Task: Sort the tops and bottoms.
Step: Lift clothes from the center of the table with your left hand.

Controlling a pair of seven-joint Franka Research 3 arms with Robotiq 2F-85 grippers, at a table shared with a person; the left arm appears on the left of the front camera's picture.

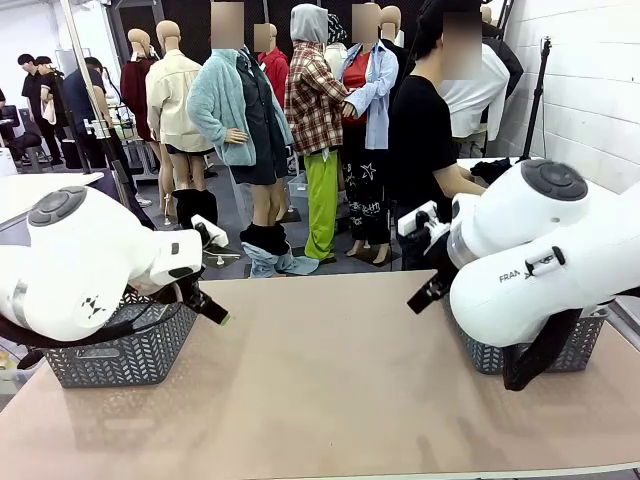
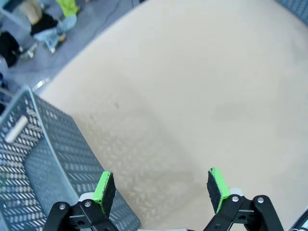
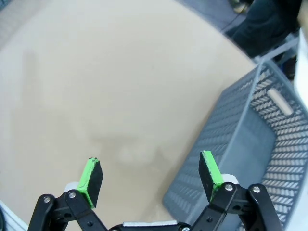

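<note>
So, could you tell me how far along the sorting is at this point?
Nothing looks sorted yet. In hand: nothing; the left gripper and right gripper are both open above the tan table, beside the left basket and right basket. All the sorting is left.

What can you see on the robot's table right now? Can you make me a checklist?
Surface: tan table, plain.
Job's things: left basket and right basket, both grey, at opposite table ends.
Clutter: nothing seen.
Grippers: left gripper open, above the table beside the left basket; right gripper open, beside the right basket.
Cables: black cable looped under the right arm.
Surroundings: person in a black T-shirt at the far side.
</note>
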